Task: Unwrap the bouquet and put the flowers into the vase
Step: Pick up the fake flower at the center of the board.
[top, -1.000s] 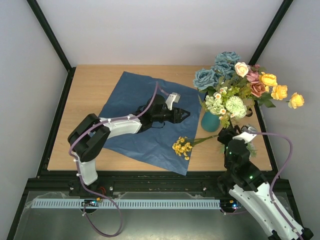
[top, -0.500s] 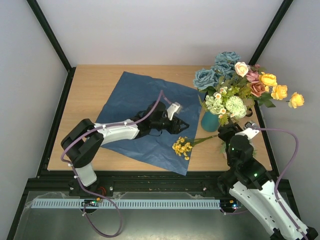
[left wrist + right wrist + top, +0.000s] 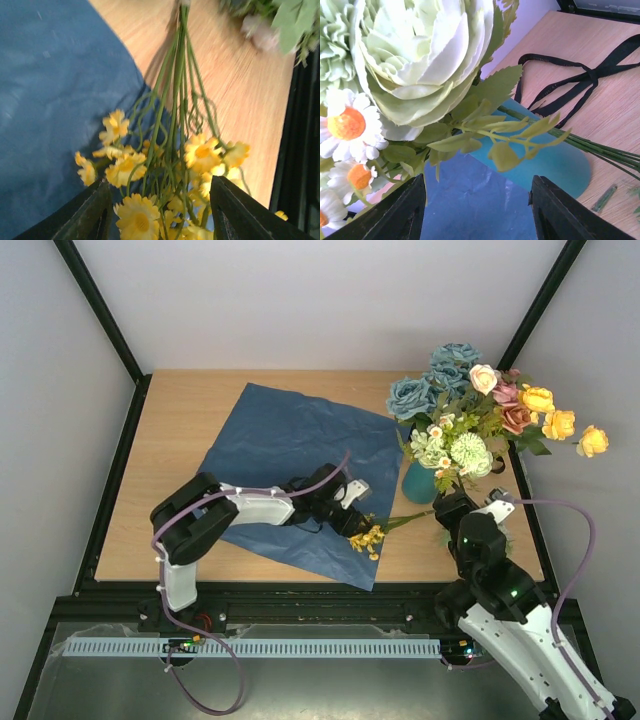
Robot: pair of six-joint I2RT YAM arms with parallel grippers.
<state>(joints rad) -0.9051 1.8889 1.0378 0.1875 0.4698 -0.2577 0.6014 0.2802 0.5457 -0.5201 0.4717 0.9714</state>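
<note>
Mostly done, judging by the layout: unwrapped onto flat paper (image 3: 290,455), with nearly all flowers (image 3: 470,410) standing in vase (image 3: 420,483) at right. Left to place: a green spray with pale blooms, on table under right arm, and one yellow sprig (image 3: 366,536), lying across paper edge, stem toward vase. Seen only from left wrist: left gripper (image 3: 157,200) spread either side of its blooms, not clenched. Seen only from right wrist: right gripper (image 3: 477,200) spread, holding nothing, close before vase; black ribbon (image 3: 570,75) loose on table (image 3: 200,410).
</note>
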